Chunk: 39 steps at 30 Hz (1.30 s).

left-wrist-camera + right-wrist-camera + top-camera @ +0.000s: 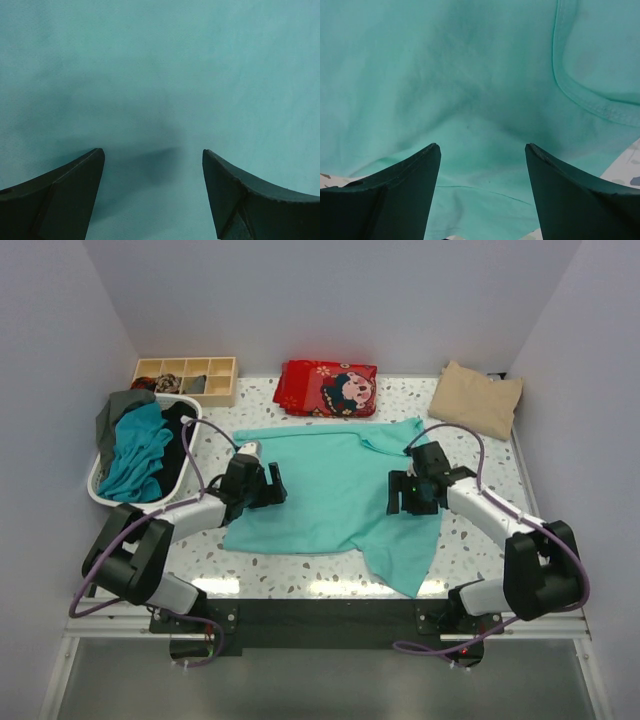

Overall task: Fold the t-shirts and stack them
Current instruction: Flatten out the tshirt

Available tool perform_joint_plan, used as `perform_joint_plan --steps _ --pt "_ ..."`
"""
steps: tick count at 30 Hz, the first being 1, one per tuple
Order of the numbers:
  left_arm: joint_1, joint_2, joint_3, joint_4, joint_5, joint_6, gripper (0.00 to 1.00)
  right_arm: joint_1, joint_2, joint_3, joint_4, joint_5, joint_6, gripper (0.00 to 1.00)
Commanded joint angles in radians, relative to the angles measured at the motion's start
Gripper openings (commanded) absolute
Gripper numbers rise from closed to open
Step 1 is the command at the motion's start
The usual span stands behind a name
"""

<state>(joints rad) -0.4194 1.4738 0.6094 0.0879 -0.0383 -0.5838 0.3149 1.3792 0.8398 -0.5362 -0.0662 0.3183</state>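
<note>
A light turquoise-mint t-shirt (330, 490) lies spread on the table, one part trailing toward the front edge at the right. My left gripper (268, 488) is open just above the shirt's left side; the left wrist view shows only its cloth (160, 75) between the spread fingers. My right gripper (408, 494) is open above the shirt's right side; the right wrist view shows cloth (470, 100) with a hemmed edge (580, 95) and nothing held. A folded beige t-shirt (476, 396) lies at the back right. Darker teal (138, 450), black and grey-green tees fill a basket.
A white basket (98, 485) of tees stands at the left edge. A wooden compartment tray (186, 378) sits at the back left. A red patterned folded cloth (327, 387) lies at the back middle. Speckled tabletop (470, 540) shows around the shirt.
</note>
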Motion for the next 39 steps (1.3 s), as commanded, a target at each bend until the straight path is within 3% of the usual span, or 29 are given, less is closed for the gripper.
perform_joint_plan --steps 1,6,10,15,20,23,26,30,32,34,36,38,39 --pt "-0.002 0.016 -0.023 -0.052 -0.038 -0.011 0.84 0.018 -0.014 -0.076 0.027 -0.037 0.082 0.72" --pt "-0.016 -0.02 -0.091 -0.154 -0.061 -0.057 0.83 0.027 -0.048 -0.179 0.031 -0.032 0.191 0.72" --pt "-0.028 -0.079 -0.149 -0.203 -0.068 -0.096 0.82 0.102 -0.143 -0.255 -0.007 -0.003 0.306 0.72" --pt "-0.045 -0.174 -0.172 -0.332 -0.083 -0.113 0.82 0.188 -0.33 -0.303 -0.188 0.077 0.468 0.73" --pt "-0.059 -0.276 -0.209 -0.405 -0.043 -0.151 0.82 0.196 -0.546 -0.323 -0.434 0.235 0.513 0.74" --pt "-0.079 -0.316 -0.217 -0.431 -0.041 -0.172 0.82 0.197 -0.592 -0.292 -0.433 0.252 0.53 0.75" --pt "-0.087 -0.366 -0.188 -0.396 -0.067 -0.143 0.83 0.196 -0.571 -0.254 -0.323 0.243 0.512 0.76" --pt "-0.087 -0.369 -0.033 -0.393 -0.222 -0.071 0.86 0.197 -0.442 -0.142 -0.15 0.293 0.385 0.79" --pt "-0.085 -0.311 0.089 -0.399 -0.282 -0.037 0.88 0.196 -0.372 -0.087 -0.085 0.347 0.334 0.83" --pt "-0.082 -0.226 0.173 -0.412 -0.371 -0.024 1.0 0.193 -0.258 0.006 -0.038 0.408 0.256 0.84" --pt "-0.068 -0.141 0.271 -0.421 -0.422 -0.013 1.0 0.175 -0.153 0.088 0.04 0.414 0.188 0.84" --pt "-0.02 -0.098 0.302 -0.351 -0.411 0.022 1.0 0.104 -0.082 0.134 0.129 0.315 0.157 0.84" --pt "0.008 -0.058 0.306 -0.324 -0.338 0.03 1.0 0.073 -0.05 0.178 0.152 0.283 0.151 0.83"
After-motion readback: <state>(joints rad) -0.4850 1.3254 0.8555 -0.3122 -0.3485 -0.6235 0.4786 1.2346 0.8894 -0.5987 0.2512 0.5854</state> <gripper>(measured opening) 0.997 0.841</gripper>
